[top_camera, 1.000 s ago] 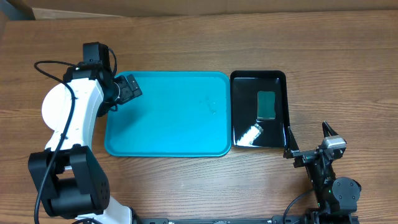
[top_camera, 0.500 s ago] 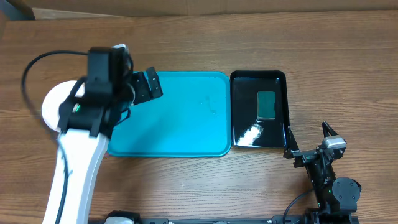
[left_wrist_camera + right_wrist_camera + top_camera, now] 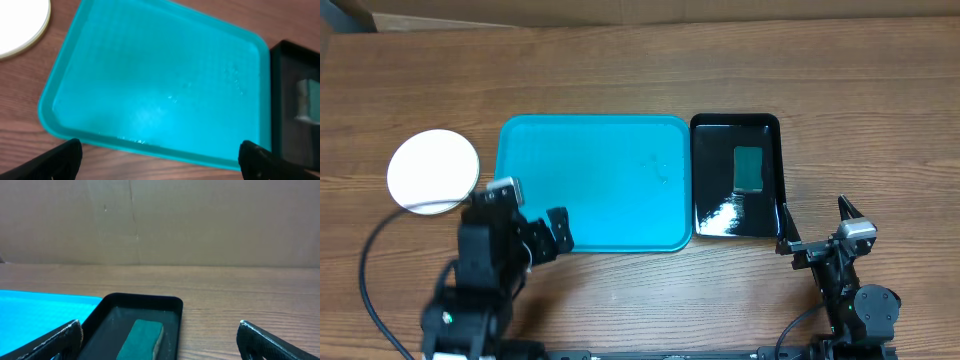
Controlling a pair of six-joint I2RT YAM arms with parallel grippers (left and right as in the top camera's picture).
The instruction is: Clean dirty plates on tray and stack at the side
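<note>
The teal tray (image 3: 590, 180) lies mid-table with no plates on it; the left wrist view shows its bare floor (image 3: 160, 85). A white plate (image 3: 433, 171) sits on the table left of the tray, and a yellowish rim shows under it (image 3: 22, 27). No smear shows on its top. My left gripper (image 3: 535, 222) hangs open above the tray's near left corner, and the tray's near rim lies well below its fingertips (image 3: 160, 162). My right gripper (image 3: 815, 222) stands open near the front right, empty, facing the black tray (image 3: 160, 347).
A glossy black tray (image 3: 710, 180) sits right of the teal one with a green sponge (image 3: 748, 168) in it, which the right wrist view also shows (image 3: 142, 337). A cardboard wall stands behind the table's far edge. Bare wood surrounds both trays.
My left arm has swung from the tray's far left corner back to its near left corner, uncovering the white plate. The right arm has not moved.
</note>
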